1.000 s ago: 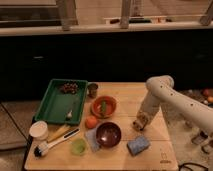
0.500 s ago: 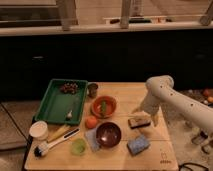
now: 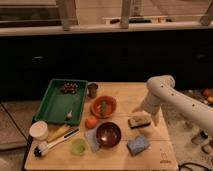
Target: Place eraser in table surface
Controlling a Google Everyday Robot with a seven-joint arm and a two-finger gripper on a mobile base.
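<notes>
The eraser point(image 3: 139, 121), a small block with a pale tan top over a dark base, lies flat on the light wooden table surface point(image 3: 125, 95), right of centre. My gripper point(image 3: 145, 114) hangs on the white arm point(image 3: 165, 92) that reaches in from the right. It is just above and behind the eraser, open, with one finger on either side and nothing in it.
A green tray point(image 3: 56, 107) lies at the left. An orange bowl point(image 3: 104, 106), a dark bowl point(image 3: 108, 134), an orange fruit point(image 3: 91, 122) and a blue pad point(image 3: 138, 144) lie near the eraser. A white cup point(image 3: 39, 131), a brush point(image 3: 52, 144) and a green cup point(image 3: 78, 146) sit front left.
The gripper was down on the eraser a second ago. It has let go and risen, and the eraser now lies on the table.
</notes>
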